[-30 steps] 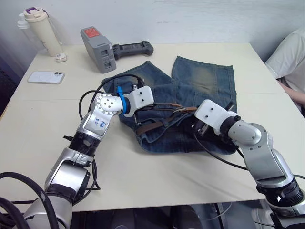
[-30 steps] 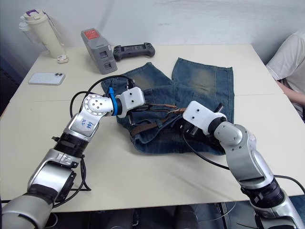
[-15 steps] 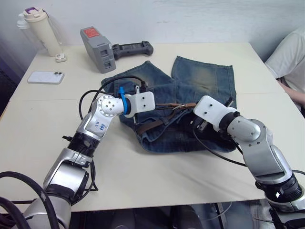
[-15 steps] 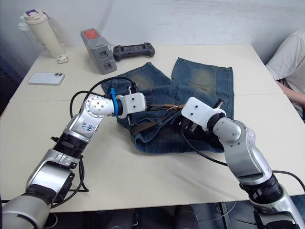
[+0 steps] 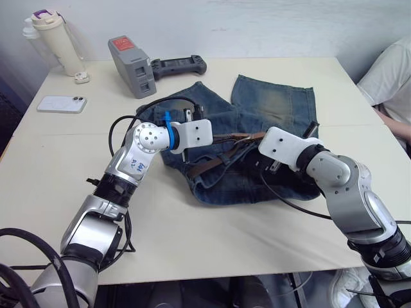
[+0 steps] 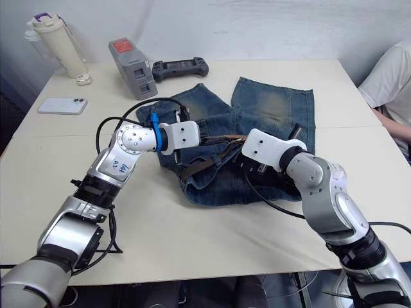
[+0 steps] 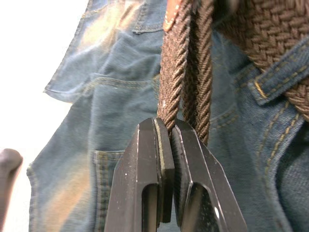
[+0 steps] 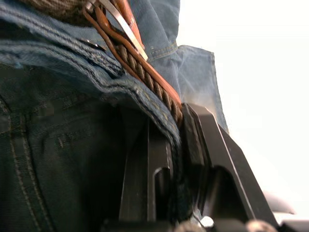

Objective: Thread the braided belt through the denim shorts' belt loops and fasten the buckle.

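Both arms shifted farther; left fingers (image 7: 161,145) pinch braided belt (image 7: 181,72).

braided belt (image 7: 176,72): far end cut off | buckle (image 8: 120,26): partly cropped

One pair of denim shorts (image 5: 273,106) and one braided belt (image 5: 212,163) are seen on one table (image 5: 192,224). Also counted are two bottles (image 5: 56,42), one phone (image 5: 61,104), one grey battery pack (image 5: 131,65), one black controller (image 5: 178,65) and two grippers.
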`<state>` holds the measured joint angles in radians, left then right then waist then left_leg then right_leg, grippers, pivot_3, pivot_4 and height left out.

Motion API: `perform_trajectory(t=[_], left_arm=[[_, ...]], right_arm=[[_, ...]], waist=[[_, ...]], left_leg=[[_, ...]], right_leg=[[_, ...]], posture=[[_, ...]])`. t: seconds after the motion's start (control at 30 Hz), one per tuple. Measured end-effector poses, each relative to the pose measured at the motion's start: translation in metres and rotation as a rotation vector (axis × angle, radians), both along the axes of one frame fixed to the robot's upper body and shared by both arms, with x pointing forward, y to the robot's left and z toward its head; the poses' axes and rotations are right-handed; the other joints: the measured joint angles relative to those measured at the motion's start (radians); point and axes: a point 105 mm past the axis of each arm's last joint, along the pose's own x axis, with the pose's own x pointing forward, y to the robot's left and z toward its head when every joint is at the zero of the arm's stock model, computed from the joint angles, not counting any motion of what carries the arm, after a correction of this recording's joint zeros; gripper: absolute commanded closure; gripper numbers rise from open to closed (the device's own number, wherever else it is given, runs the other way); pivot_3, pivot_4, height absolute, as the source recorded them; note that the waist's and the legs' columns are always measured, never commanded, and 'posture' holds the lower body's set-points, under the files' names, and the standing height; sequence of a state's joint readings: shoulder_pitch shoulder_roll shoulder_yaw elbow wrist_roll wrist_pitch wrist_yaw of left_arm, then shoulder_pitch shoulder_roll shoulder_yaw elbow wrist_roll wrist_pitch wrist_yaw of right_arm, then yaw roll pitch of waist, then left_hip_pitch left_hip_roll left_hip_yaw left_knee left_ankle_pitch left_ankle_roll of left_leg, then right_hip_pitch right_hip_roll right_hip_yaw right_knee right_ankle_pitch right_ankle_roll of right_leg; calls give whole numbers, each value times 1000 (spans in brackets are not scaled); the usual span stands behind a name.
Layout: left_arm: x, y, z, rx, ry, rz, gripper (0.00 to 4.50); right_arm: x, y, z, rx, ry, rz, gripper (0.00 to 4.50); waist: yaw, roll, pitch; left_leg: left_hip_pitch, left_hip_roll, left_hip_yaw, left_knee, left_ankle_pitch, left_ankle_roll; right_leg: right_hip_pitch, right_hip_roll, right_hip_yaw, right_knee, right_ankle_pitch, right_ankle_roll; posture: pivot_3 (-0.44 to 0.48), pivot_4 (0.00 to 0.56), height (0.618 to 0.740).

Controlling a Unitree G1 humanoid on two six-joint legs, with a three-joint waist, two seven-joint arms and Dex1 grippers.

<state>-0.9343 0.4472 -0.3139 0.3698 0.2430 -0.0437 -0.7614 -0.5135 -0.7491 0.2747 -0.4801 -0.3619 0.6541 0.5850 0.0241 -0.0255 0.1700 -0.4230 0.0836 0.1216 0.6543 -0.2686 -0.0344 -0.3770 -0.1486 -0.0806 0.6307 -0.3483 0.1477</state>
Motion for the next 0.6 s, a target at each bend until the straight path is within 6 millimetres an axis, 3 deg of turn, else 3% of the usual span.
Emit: perform_trajectory(t=[0.37,0.6], left_arm=[[-2,-2,9,93,-74,-36,4500],[-3,1,10,217,-178,-69,4500]], right_arm=[[3,-1,-11,-55,-18,-8,4484],[5,0,-14,147,0,-69,4484]], waist=[[0,0,0],[-1,0,0]], left_leg=[[0,0,0,0,0,0],[0,0,1,0,0,0]], right_leg=[[0,0,0,0,0,0],[0,0,0,0,0,0]], posture=[[0,150,740],[0,150,740]])
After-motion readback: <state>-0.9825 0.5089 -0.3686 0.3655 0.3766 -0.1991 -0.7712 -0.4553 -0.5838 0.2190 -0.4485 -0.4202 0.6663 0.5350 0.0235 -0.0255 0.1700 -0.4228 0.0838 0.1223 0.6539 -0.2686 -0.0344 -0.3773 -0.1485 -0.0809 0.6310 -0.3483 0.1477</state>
